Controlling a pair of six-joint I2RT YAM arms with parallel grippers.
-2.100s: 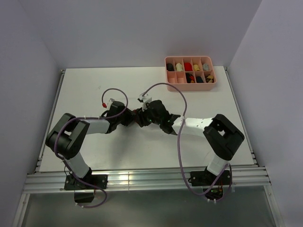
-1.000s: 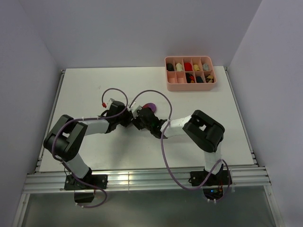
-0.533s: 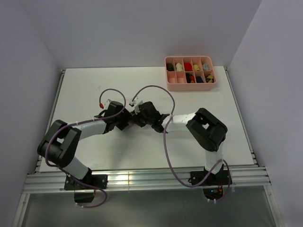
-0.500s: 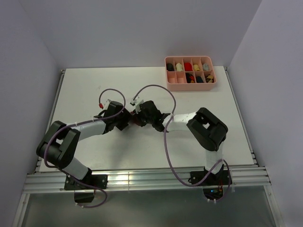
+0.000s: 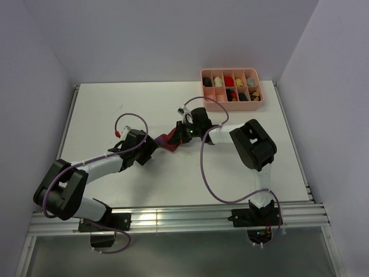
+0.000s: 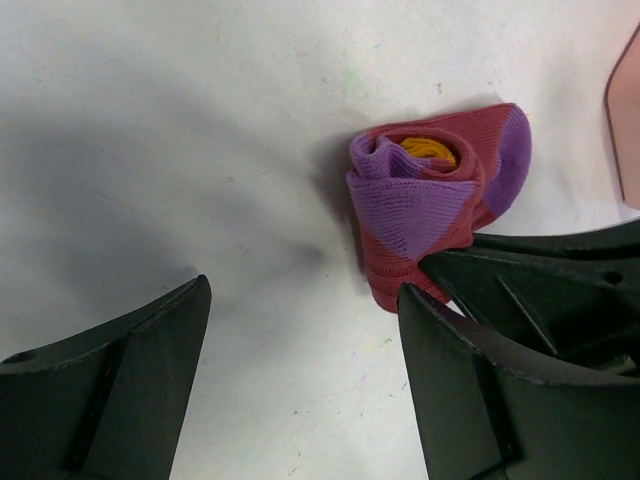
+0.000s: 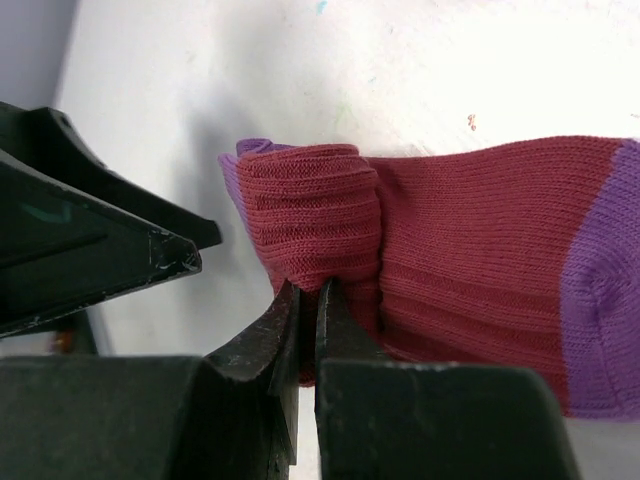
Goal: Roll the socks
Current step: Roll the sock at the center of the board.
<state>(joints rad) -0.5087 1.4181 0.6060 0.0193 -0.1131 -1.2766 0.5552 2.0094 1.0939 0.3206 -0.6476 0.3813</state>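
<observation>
Crowding socks (image 6: 420,200): left hand (image 6: 305,300), right hand (image 7: 308,290)

Left arm (image 5: 101,165) extends forward and to the right, held low. Left gripper (image 6: 300,300) has its jaws spread wide, with nothing between them. Right arm (image 5: 253,145) is folded at the elbow, forearm pointing left. Right gripper (image 7: 307,300) has its jaws pressed together, nipping the sock (image 7: 450,260) edge.

My left gripper (image 6: 305,290) has let go of the sock (image 6: 430,215), jaws now spread wide, and that arm has drawn back to the left. My right gripper (image 7: 308,290) has pinched shut on its rolled edge and swung farther from my bases.
</observation>
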